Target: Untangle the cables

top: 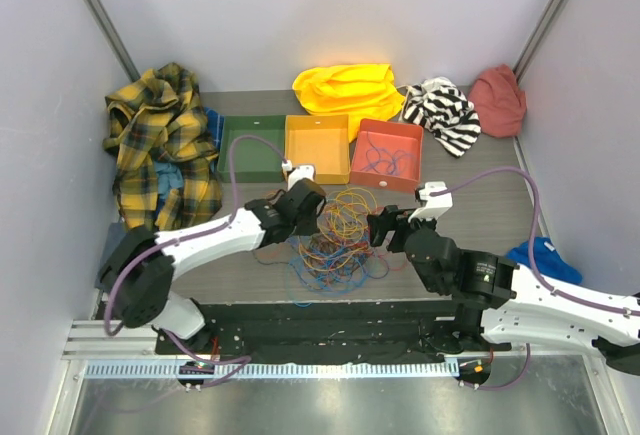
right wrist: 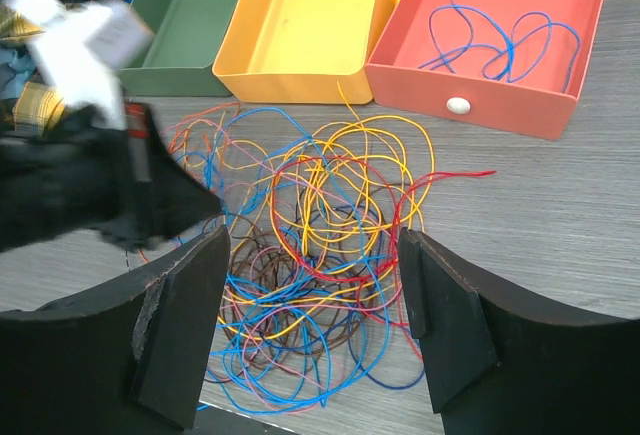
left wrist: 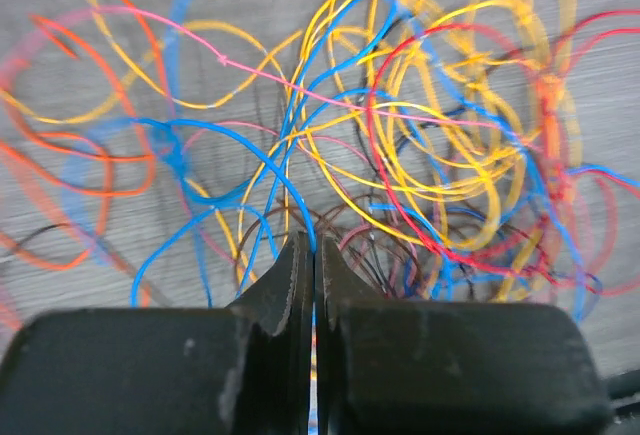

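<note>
Left claw point(left wrist: 313, 245): Pressed tight together. It looks like it is pinching a blue cable point(left wrist: 290, 195) that runs right into its tips.
Where the cables point(top: 335, 235) are: In one messy pile on the counter point(right wrist: 560, 215), just in front of and under the left claw and between the two claws.
How they will handle: Very light, thin and floppy, I think. Pull one and the rest will likely drag along, because they loop through each other.
Where to take hold: Best on a loop or loose end at the edge of the pile. The thick middle would snag.
How they look: Skinny wires in yellow, orange, blue, red, pink and dark brown. They all curl in rings and cross over each other.
Right claw point(right wrist: 315, 285): Spread wide and holding nothing. The pile lies just ahead of it, between its two fingers in its own view.
Red bin point(right wrist: 500, 65): Farther ahead of the right claw. A few blue wires lie inside.
</note>
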Tool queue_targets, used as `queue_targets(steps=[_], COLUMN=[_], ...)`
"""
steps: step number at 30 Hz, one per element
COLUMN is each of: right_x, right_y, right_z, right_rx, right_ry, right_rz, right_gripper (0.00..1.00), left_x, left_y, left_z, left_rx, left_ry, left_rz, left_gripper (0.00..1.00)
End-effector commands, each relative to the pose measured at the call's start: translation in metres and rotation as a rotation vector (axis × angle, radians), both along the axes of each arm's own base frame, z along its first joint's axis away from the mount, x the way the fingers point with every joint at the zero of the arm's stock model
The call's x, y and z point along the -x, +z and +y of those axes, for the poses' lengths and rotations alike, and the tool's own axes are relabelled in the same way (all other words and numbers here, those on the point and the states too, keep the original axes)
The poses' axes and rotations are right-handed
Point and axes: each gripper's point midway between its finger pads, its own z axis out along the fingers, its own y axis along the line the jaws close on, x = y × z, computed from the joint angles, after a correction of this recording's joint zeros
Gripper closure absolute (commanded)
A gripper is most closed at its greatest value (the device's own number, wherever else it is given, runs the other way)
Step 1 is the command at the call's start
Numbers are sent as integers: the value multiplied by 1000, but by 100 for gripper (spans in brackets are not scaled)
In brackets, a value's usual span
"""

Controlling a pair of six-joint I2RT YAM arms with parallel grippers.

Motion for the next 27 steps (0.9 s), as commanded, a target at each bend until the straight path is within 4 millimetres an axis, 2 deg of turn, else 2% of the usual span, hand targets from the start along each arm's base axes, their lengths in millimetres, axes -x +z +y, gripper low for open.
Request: queue_targets(steps=[1,2,3,4,6,8,9,11,12,15,16,17,19,22,23,25,26,27], right_x=[-2,-2,-2,-2,-2,-1,-1,2,3,6,6,6,6,6,7,9,11,12], right_y=[9,8,8,7,6,5,4,3,2,3,4,4,7,13,18,23,24,26], right_z=[-4,-3,-2,0,4,12,14,25,28,39,41,43,42,33,27,26,27,28], right_rx=[-48,-48,-42,-42,-39,-46,-46,-48,-49,-57,-60,-58,-67,-83,-94,-100,-101,-95], right_ry=[-33,-29,-28,-21,-10,15,26,74,87,137,141,143,135,111,109,128,140,157], right_rz=[-20,-19,-18,-16,-13,-7,-5,5,7,15,17,20,21,12,2,-8,-12,-16], right_gripper=[24,24,24,24,24,24,24,24,24,24,24,24,24,25,25,25,25,23], left_x=[-4,-1,5,8,15,20,23,27,31,34,36,35,34,30,29,28,30,26], left_y=[103,118,150,167,214,241,264,288,309,337,356,361,378,392,408,428,448,454], left_z=[10,13,19,20,30,33,37,40,41,40,42,41,42,36,35,36,40,38], left_rx=[96,114,173,200,269,304,329,344,372,398,421,414,421,415,423,431,453,440], left_ry=[-6,-13,-23,-36,-48,-65,-68,-90,-107,-139,-143,-152,-152,-167,-170,-170,-164,-168], left_rz=[-241,-268,-328,-361,-453,-503,-534,-574,-597,-641,-672,-683,-716,-743,-771,-809,-845,-860], left_gripper=[100,100,100,100,100,100,100,100,100,100,100,100,100,100,100,100,100,100])
